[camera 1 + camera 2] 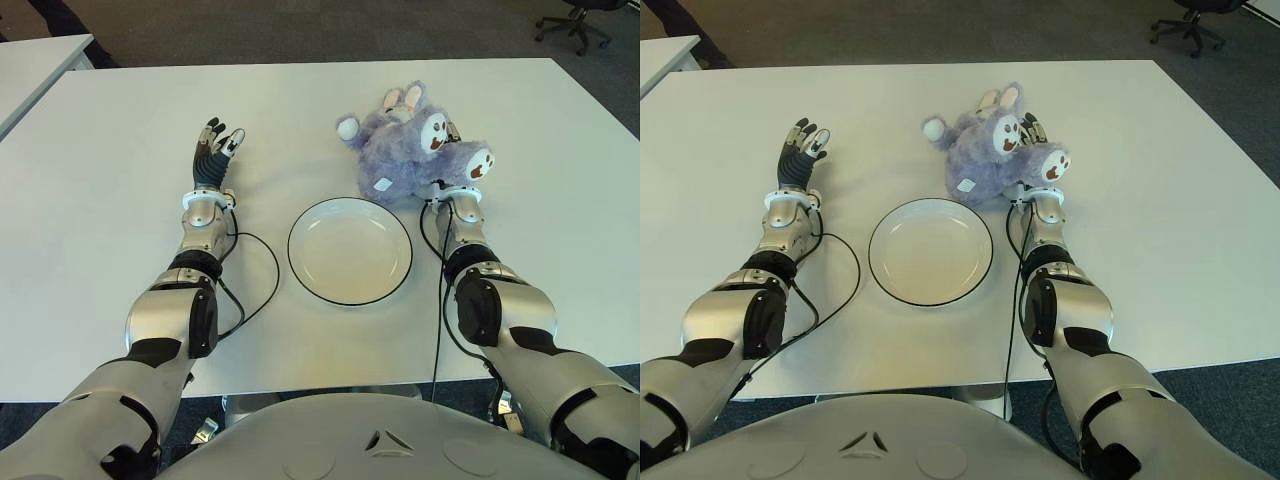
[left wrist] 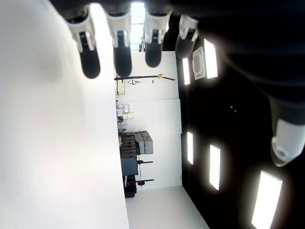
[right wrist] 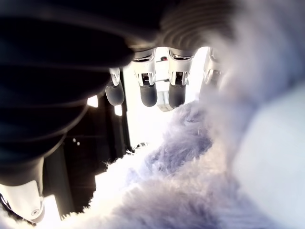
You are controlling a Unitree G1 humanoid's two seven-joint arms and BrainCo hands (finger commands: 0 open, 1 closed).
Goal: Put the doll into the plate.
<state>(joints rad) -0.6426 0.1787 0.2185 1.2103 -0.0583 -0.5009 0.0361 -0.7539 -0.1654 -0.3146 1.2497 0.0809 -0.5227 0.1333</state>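
A purple plush bunny doll (image 1: 400, 155) lies on the white table (image 1: 110, 160), just beyond the right side of the empty white plate (image 1: 350, 250). My right hand (image 1: 1032, 126) is pressed against the doll's right side and mostly hidden by it; only the fingertips show above the fur. In the right wrist view its fingers (image 3: 147, 90) stay straight, with the doll's fur (image 3: 190, 181) filling the palm side. To the left of the plate my left hand (image 1: 215, 150) shows open, its fingers (image 2: 121, 47) spread and holding nothing.
Black cables (image 1: 262, 270) loop on the table beside each forearm. A second white table (image 1: 35, 60) stands at the far left. An office chair (image 1: 575, 20) sits on the floor beyond the far right corner.
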